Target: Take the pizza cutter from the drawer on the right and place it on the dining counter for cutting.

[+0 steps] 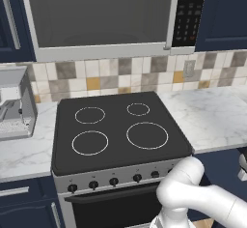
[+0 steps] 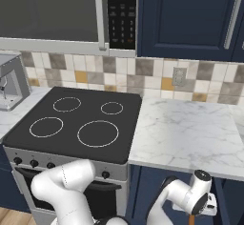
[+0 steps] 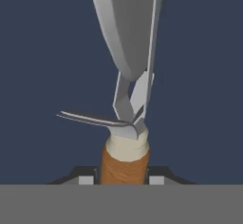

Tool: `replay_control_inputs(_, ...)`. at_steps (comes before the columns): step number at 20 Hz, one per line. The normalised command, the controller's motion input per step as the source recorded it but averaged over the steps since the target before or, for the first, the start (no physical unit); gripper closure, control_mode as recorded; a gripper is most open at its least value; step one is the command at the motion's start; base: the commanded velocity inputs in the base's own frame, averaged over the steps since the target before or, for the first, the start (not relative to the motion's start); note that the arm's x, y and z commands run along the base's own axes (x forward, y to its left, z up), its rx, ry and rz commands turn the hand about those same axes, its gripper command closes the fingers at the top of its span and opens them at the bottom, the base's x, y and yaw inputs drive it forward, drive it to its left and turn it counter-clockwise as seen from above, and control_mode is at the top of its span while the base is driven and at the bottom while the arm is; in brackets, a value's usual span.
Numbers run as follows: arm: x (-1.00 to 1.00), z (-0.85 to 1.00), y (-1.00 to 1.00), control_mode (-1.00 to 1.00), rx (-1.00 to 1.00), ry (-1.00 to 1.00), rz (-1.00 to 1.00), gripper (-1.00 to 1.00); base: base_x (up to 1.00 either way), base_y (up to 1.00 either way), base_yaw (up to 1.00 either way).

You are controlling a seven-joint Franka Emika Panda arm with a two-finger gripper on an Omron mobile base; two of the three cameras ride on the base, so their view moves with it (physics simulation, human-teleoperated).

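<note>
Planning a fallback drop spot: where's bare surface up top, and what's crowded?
Free: marble worktop between stove and the right edge, backed by the tile wall. Crowded: left worktop strip, taken by the coffee machine.

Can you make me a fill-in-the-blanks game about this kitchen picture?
1. The stove top has ___ white rings.
2. The pizza cutter has a ___ wooden handle.
3. The tool is closed on the cutter's ___.
4. The counter beside the stove looks like white ___.

Missing words: four; brown; handle; marble
</note>
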Motion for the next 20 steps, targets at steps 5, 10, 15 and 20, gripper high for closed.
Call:
replay_control_inputs(5,0.00,0.00,0.00,-1.00,0.00,0.00,0.00,1.00,0.00,0.00,0.00)
replay_control_inputs(10,0.00,0.00,0.00,-1.00,0.00,0.00,0.00,1.00,0.00,0.00,0.00)
replay_control_inputs(15,-0.01,0.19,-0.09,-1.00,0.00,0.00,0.00,1.00,0.00,0.00,0.00)
replay_control_inputs(20,-0.16,0.43,-0.28,-1.00,0.00,0.00,0.00,1.00,0.00,0.00,0.00)
